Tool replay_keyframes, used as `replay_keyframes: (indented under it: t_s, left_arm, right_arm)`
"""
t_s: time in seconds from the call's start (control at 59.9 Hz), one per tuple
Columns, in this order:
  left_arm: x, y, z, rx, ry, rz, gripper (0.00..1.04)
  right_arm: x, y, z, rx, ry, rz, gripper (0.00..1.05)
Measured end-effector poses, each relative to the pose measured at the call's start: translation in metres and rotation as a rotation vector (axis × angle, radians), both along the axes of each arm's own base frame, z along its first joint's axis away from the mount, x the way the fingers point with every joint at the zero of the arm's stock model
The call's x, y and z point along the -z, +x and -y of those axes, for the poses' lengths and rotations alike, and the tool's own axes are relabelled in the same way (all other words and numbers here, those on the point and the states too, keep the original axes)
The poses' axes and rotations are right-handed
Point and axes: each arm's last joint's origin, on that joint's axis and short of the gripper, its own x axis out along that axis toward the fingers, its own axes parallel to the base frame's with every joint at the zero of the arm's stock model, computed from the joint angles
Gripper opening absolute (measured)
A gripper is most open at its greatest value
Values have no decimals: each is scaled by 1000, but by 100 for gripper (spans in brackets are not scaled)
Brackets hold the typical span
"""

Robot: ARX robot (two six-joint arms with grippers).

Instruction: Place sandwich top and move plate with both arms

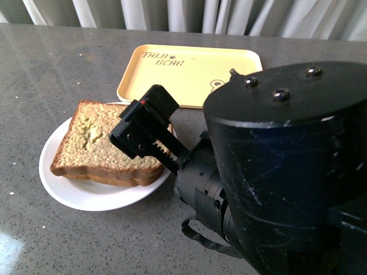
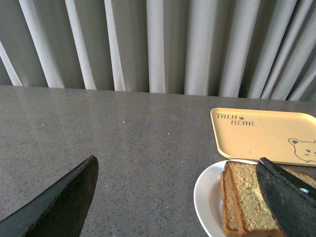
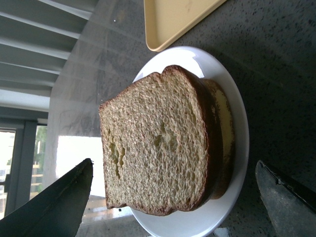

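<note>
The sandwich top [image 1: 100, 137] lies flat on a second slice of bread [image 1: 109, 177]. The two are stacked fairly squarely in the middle of the white plate [image 1: 74, 192], which sits on the grey counter [image 1: 57, 63]. A yellowish tray [image 1: 189, 69] lies just behind the plate, and a pale curtain [image 1: 172, 14] hangs at the back.

In the front view the right claw [image 1: 140, 123] hangs over the right-hand edge of the sandwich, at the end of the big black arm that fills the foreground. Whether it touches the bread cannot be told from here. In the right wrist view the right claw [image 3: 174, 162] is spread wide, with nothing between its jaws. The sandwich top [image 3: 153, 148] shows in the gap between them, lying free on the plate [image 3: 232, 98] with the tray [image 3: 173, 19] beyond.

In the left wrist view the left claw [image 2: 177, 159] is also wide open and grips nothing. One finger [image 2: 284, 200] crosses in front of the sandwich top [image 2: 247, 192] at the near edge of the plate [image 2: 205, 197]. The other finger [image 2: 64, 205] stands over bare counter [image 2: 123, 138], well apart from the plate. Contact between the finger and the bread cannot be judged.
</note>
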Motion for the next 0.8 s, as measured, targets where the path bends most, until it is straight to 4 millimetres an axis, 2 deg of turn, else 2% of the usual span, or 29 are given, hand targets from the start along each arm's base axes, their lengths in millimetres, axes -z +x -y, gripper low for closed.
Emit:
replay_keyframes:
  t_s: [0.1, 0.234, 0.301, 0.334, 0.384, 0.418, 0.535, 0.652, 0.802]
  left_arm:
    - [0, 0, 0, 0, 0, 0, 96]
    - [0, 0, 0, 0, 0, 0, 96]
    - [0, 0, 0, 0, 0, 0, 96]
    - [0, 0, 0, 0, 0, 0, 96]
    - [0, 0, 0, 2, 0, 0, 96]
    - [0, 0, 0, 0, 0, 0, 96]
    - [0, 0, 0, 0, 0, 0, 96]
    - [0, 0, 0, 1, 0, 0, 96]
    - [0, 0, 0, 0, 0, 0, 96]
  right_arm:
    - [-9, 0, 20, 12, -2, 22, 96]
    - [-30, 8, 69, 46, -42, 76, 96]
    - [-38, 10, 86, 48, -72, 117, 96]
    - [-41, 10, 93, 99, -139, 190, 93]
    - [-53, 7, 111, 251, -264, 358, 84]
    - [-61, 2, 127, 332, -411, 462, 77]
    - [-75, -14, 157, 378, -713, 586, 58]
    - [-69, -34, 172, 311, -864, 597, 33]
    - [-71, -53, 186, 299, -904, 617, 2]
